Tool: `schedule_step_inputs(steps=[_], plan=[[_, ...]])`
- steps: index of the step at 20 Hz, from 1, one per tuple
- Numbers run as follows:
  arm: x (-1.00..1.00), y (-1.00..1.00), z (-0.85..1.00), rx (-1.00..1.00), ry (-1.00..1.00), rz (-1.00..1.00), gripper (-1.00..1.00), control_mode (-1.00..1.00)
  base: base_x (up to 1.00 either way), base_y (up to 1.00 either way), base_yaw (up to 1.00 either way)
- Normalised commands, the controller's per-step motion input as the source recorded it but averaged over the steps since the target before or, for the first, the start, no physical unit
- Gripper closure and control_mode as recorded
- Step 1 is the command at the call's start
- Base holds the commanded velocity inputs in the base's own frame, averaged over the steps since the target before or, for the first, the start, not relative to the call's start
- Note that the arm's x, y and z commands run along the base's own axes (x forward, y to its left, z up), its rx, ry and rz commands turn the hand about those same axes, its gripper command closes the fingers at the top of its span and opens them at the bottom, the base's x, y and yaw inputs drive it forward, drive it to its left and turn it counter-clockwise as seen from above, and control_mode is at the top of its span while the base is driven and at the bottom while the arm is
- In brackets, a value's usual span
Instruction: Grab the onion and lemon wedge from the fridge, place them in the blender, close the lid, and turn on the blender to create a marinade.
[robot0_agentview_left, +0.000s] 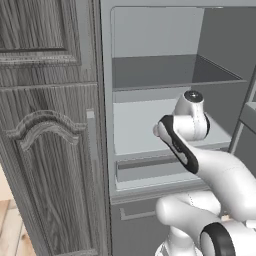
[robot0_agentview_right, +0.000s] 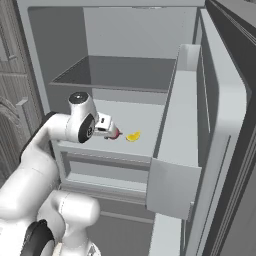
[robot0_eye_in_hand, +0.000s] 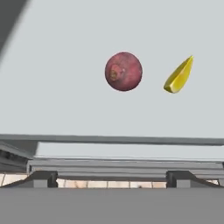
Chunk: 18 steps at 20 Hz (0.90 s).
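While spread, tool (robot0_eye_in_hand: 111, 179) before onion (robot0_eye_in_hand: 124, 71)

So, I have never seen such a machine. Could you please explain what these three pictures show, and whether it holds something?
It is a white robot arm on a driving base, reaching into an open grey fridge. Two pictures come from cameras on the base, behind the arm to its left and right. The third comes from a camera on the hand, looking along the gripper. On the pale fridge shelf lie a reddish onion and, beside it, apart, a yellow lemon wedge. The gripper is open and holds nothing.
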Motion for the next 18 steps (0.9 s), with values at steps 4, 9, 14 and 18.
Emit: schedule_step_inputs(steps=[4, 9, 14, 18], plan=[[0.57, 0.0, -0.54, 0.0, 0.0, -0.05, -1.0, -1.0, 0.0, 0.0, 0.0], [0.58, 0.01, -0.17, 0.0, 0.02, -0.07, -1.0, -1.0, 0.0, 0.0, 0.0], [0.49, 0.0, 0.0, 0.0, 0.04, -0.04, -1.0, -1.0, 0.0, 0.0, 0.0], [0.33, 0.0, -0.04, 0.0, 0.0, 0.0, -1.0, -1.0, 0.0, 0.0, 0.0]])
